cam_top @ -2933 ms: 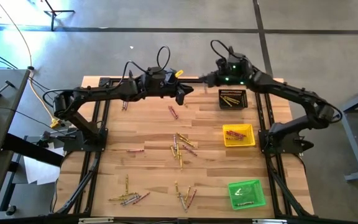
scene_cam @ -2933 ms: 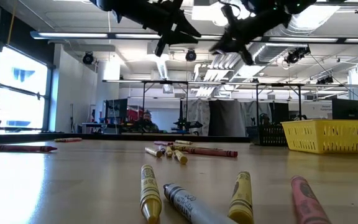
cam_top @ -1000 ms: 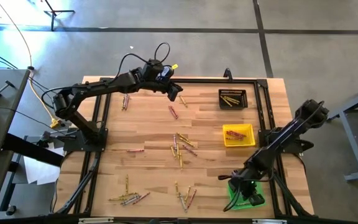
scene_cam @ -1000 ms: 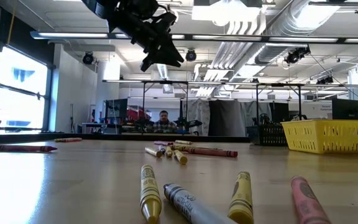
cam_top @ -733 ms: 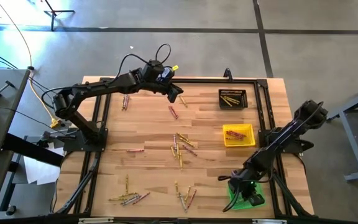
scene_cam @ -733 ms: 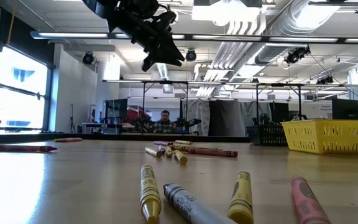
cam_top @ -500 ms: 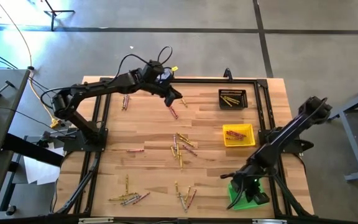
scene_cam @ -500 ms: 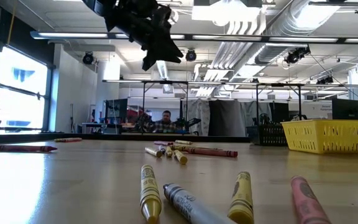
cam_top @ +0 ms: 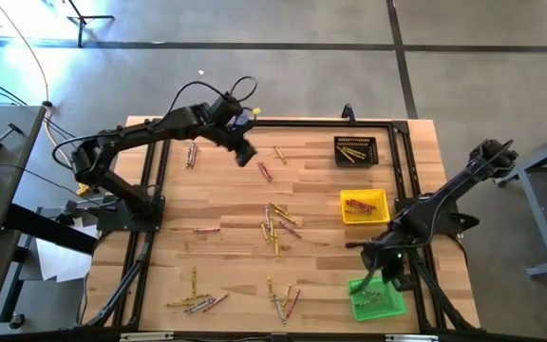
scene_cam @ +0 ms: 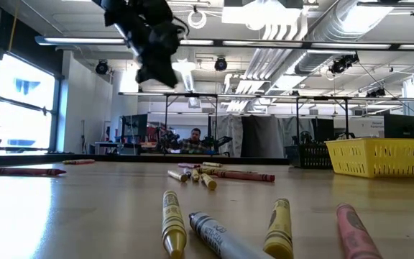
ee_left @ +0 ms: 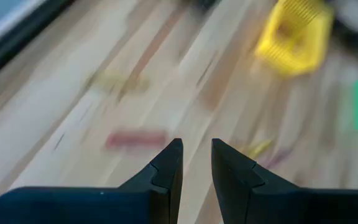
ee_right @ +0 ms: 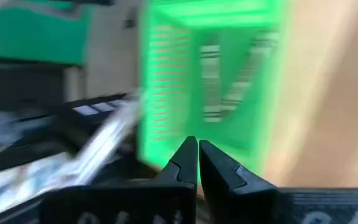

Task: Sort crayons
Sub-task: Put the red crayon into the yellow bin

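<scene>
The right wrist view shows the right gripper (ee_right: 197,152) pressed together above the green tray (ee_right: 166,93). The left gripper (ee_left: 196,155) hangs slightly spread, one pink crayon (ee_left: 135,139) ahead. Three trays sit in the high view.

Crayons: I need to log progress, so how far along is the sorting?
Done: some crayons lie in the black tray, yellow tray and green tray. In hand: nothing; the right gripper is shut above the green tray, the left gripper empty. Left: many loose crayons on the table.
</scene>
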